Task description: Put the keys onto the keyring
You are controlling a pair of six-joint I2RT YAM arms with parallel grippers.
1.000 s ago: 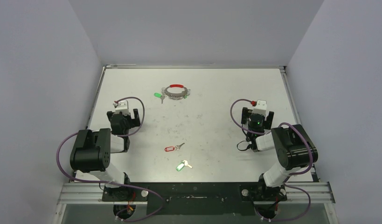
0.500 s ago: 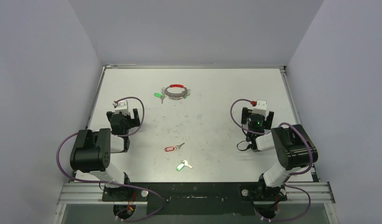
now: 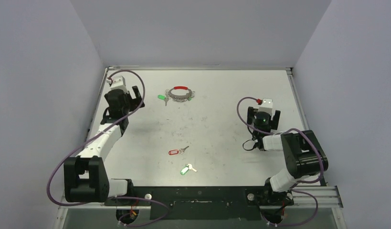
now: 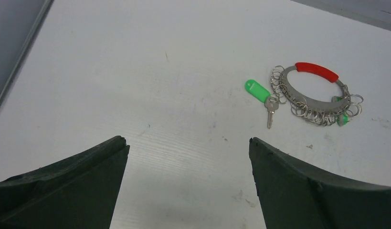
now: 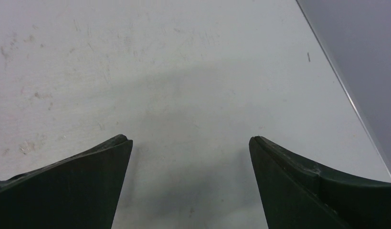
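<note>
The keyring lies flat at the back middle of the table, its red arc on the far side and silvery loops along the near side. In the left wrist view the keyring is at upper right. A green-tagged key lies against its left edge, and a bit of a green tag shows among the loops on its right. A red-tagged key and a green-tagged key lie loose near the front middle. My left gripper hangs open left of the keyring. My right gripper is open over bare table.
Grey walls enclose the white table on three sides. A raised metal rim runs along the left edge close to my left gripper. The right edge and wall are near my right gripper.
My left arm has lifted its gripper higher above the table, still well left of the keyring. The right gripper has shifted slightly. Keys and keyring have not moved.
</note>
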